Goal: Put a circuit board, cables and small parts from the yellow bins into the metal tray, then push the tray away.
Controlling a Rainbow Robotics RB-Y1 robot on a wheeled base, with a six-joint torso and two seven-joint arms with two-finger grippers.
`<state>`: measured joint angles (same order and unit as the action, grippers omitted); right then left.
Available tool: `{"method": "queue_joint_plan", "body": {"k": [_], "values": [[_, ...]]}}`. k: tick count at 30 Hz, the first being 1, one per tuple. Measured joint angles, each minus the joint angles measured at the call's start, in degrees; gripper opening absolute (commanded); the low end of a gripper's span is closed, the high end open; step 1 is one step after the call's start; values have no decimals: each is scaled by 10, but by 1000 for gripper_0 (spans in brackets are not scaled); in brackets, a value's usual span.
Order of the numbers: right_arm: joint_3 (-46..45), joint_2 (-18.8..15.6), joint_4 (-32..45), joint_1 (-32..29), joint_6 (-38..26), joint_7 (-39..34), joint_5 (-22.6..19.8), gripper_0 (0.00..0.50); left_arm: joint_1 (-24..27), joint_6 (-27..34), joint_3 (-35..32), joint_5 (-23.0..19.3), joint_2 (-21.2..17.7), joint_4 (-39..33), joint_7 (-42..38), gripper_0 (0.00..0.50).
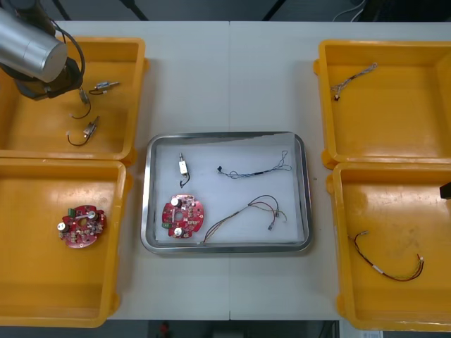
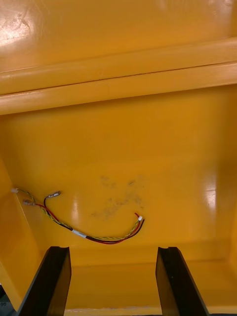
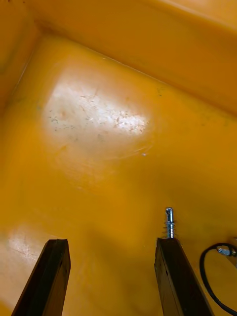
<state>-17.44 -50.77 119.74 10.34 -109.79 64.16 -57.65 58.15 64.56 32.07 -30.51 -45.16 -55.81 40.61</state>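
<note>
The light tabletop (image 1: pixel 229 77) carries four yellow containers: the far left bin (image 1: pixel 35 137), the near left bin (image 1: pixel 42 282), the far right bin (image 1: pixel 394 127) and the near right bin (image 1: pixel 402 204). The metal tray (image 1: pixel 306 204) is set between them.

In the tray a red circuit board (image 1: pixel 183 216), a blue and white cable (image 1: pixel 257 170), a darker cable (image 1: pixel 246 211) and one small metal part (image 1: pixel 182 167) are already laid. A second circuit board (image 1: pixel 82 226) is left in the near left bin.

The left arm (image 1: pixel 28 49) is held over the far left bin, where three more small metal parts (image 1: pixel 89 129) lie with black leads. Its jaws are spread wide and nothing is held. In the left wrist view a small sprung part (image 3: pixel 169 222) is seen just beside one finger (image 3: pixel 175 276), not between the two.

The right arm's jaws are also wide and empty. They are held above the near right bin, with the red and yellow cable (image 2: pixel 94 236) on the floor beyond them.

The step in hand is judged to be the fetching of another small part. For the next move the left jaws must be shifted sideways until the part is between them, then lowered and closed. The push of the tray is not yet done.
</note>
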Motion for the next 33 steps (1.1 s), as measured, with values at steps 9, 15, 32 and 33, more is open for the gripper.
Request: {"method": "queue_joint_plan", "body": {"k": [9, 15, 32, 33], "values": [[0, 0, 0, 0, 0, 0, 0, 500, 0, -1, 7, 1, 6, 4, 0, 500], [0, 0, 0, 0, 0, 0, 0, 500, 0, -1, 8, 0, 8, 4, 0, 500], [0, 0, 0, 0, 0, 0, 0, 500, 0, -17, 24, -12, 15, 4, -14, 500], [0, 0, 0, 0, 0, 0, 0, 500, 0, -18, 27, -12, 16, 4, -15, 500]]}}
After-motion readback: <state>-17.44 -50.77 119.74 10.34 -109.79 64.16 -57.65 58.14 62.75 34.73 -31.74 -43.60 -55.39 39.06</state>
